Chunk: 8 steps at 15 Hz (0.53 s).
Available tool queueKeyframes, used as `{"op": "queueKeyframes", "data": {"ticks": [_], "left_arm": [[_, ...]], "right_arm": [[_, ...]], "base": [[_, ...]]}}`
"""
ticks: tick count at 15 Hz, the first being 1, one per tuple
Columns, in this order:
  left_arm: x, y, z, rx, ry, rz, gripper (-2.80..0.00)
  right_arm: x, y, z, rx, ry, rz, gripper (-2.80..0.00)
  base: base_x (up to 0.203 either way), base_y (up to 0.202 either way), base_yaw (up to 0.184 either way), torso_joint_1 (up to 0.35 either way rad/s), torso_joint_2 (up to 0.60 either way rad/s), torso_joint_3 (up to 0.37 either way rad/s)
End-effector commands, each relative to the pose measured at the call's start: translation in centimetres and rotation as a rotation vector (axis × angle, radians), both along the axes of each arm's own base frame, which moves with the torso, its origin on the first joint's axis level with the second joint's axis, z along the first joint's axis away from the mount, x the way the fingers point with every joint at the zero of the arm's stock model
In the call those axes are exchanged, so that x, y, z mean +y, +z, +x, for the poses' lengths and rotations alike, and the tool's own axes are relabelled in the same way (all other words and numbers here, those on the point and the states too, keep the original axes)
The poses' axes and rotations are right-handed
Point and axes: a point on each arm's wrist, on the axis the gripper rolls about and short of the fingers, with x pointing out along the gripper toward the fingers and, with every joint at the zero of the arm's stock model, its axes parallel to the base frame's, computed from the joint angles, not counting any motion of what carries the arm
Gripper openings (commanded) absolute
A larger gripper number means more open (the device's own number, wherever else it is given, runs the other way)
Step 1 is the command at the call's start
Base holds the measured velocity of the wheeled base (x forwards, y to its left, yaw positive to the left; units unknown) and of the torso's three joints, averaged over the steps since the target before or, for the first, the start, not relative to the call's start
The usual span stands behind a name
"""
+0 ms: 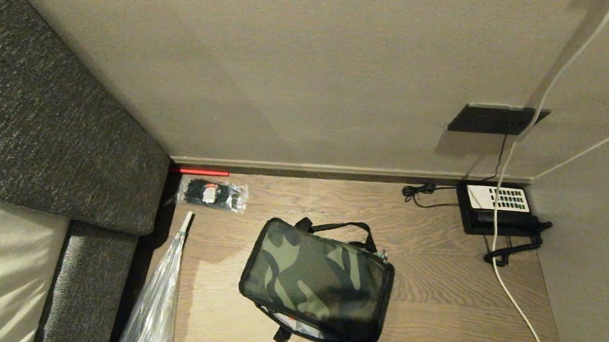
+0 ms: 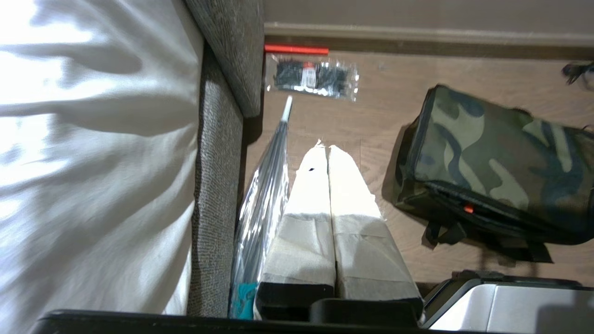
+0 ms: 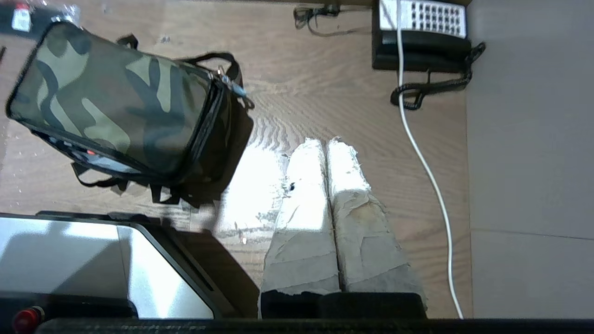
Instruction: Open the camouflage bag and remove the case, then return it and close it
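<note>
Camouflage bag (image 1: 317,284) lies partly open on the wooden floor (image 1: 438,295), roughly midway between the left and right edges and close to the front edge, turned at a slant so that its patterned top faces up. Black strap handles (image 1: 341,227) stick out from its far side toward the wall, and shorter black straps hang from its near side. The case cannot be seen anywhere.

At the back left corner of the floor sits a clear packet of black ties (image 1: 213,193), with a thin red strip (image 1: 199,171) just behind it against the skirting. A folded clear plastic umbrella (image 1: 158,302) runs along the left edge, next to the grey upholstered bed frame (image 1: 35,128). A black telephone (image 1: 496,209) with a white keypad occupies the back right corner, and a white cable (image 1: 516,292) trails across it and down along the right edge.

Neither arm appears from the head camera. The left gripper (image 2: 328,149) hangs over the left part of the floor, near the plastic umbrella, its taped fingers pressed together and holding nothing. The right gripper (image 3: 326,141) hangs over bare wood to the right of the bag, fingers likewise pressed together and empty.
</note>
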Motion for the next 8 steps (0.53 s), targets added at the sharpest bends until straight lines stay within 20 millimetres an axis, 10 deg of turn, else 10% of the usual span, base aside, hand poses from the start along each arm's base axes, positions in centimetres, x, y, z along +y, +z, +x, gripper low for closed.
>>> {"op": "queueKeyframes", "data": {"ticks": [1,8], "left_arm": [[0.00,-0.07,0.02,0.001,0.001,0.000,-2.80],[0.00,-0.08,0.02,0.001,0.001,-0.006,-2.80]], "right_arm": [[0.00,-0.01,-0.03,-0.003,0.001,-0.001,-2.80],[0.00,-0.08,0.00,-0.001,-0.001,0.005,-2.80]], "base": [[0.000,0.000,0.000,0.003,0.00,0.199],[0.000,0.000,0.000,0.001,0.00,0.199]]}}
